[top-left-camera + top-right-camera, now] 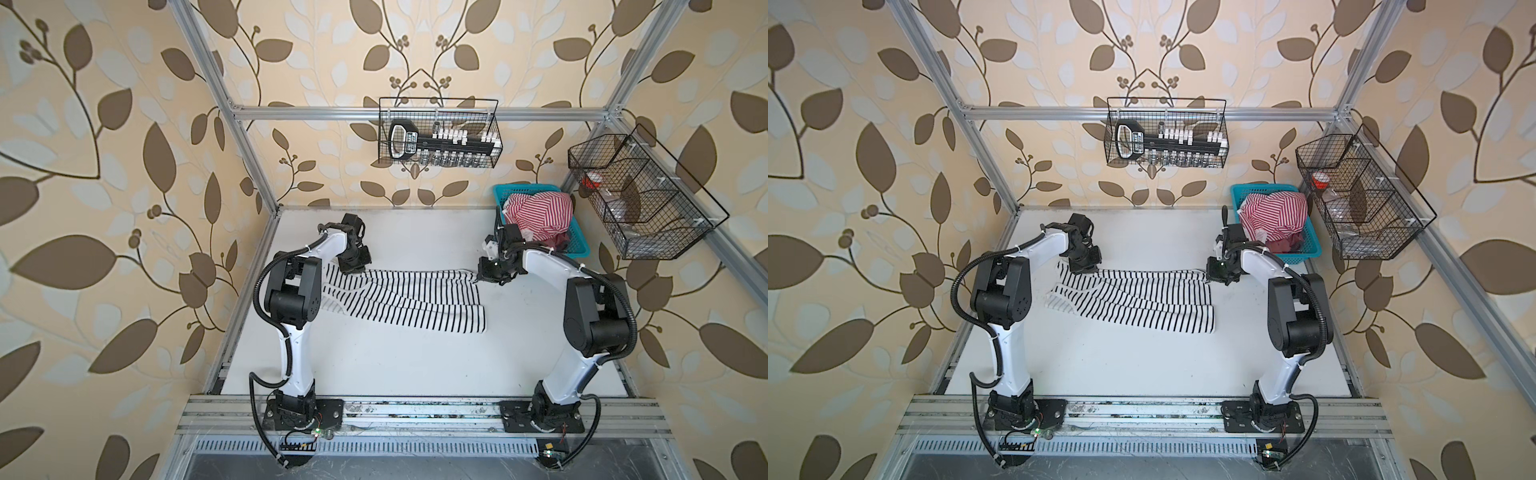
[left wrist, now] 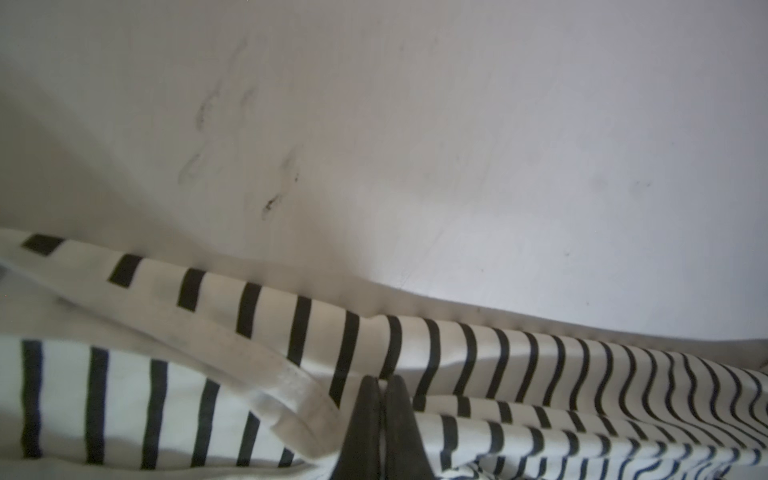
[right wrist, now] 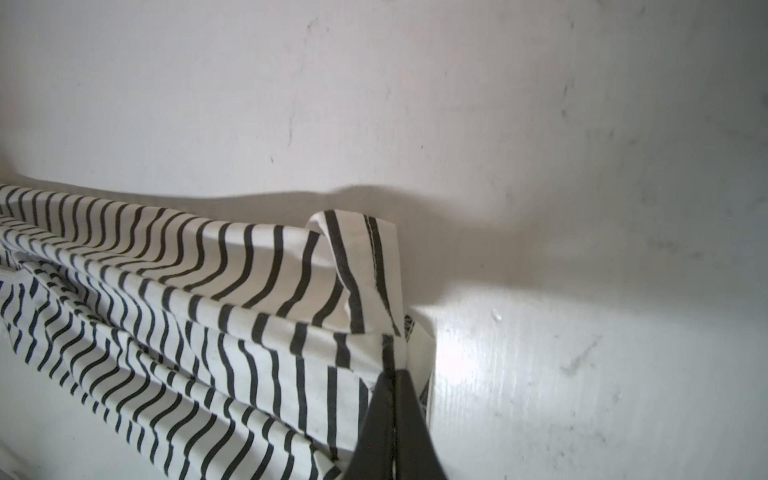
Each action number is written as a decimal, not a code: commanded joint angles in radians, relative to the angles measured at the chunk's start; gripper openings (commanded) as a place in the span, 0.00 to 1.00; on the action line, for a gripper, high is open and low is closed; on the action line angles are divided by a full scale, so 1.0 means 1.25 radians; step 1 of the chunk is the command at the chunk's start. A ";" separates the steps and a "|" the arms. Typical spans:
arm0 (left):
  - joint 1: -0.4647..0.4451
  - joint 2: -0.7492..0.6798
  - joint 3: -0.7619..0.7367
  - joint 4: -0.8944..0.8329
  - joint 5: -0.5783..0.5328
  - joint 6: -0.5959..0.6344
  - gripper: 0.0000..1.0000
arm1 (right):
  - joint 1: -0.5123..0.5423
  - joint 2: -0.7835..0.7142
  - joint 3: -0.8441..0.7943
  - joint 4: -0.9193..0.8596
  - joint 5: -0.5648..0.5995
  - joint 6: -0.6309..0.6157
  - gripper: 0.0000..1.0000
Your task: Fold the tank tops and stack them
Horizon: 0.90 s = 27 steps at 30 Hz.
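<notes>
We hold the soft, light black-striped top [image 1: 399,299], lying on the desk [image 1: 415,365] beside the basket [image 1: 500,192] containing the red-striped top [image 1: 538,216], left jaws and right jaws each clenched on one end of its basket-side edge, a good hold for limp cloth.

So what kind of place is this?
Probably a robot practice booth dressed like a home: two arms bolted to a white table, a metal frame against leafy wallpaper, and a blue basket of laundry.
</notes>
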 commanded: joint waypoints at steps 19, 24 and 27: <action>0.001 -0.074 -0.054 0.008 -0.041 -0.010 0.00 | 0.070 -0.111 -0.127 -0.059 0.069 -0.004 0.08; 0.002 -0.082 -0.078 0.006 -0.049 -0.009 0.00 | 0.086 -0.115 -0.136 -0.089 0.117 -0.008 0.11; 0.002 -0.082 -0.085 -0.002 -0.050 -0.008 0.00 | 0.095 -0.119 -0.139 -0.102 0.121 -0.014 0.15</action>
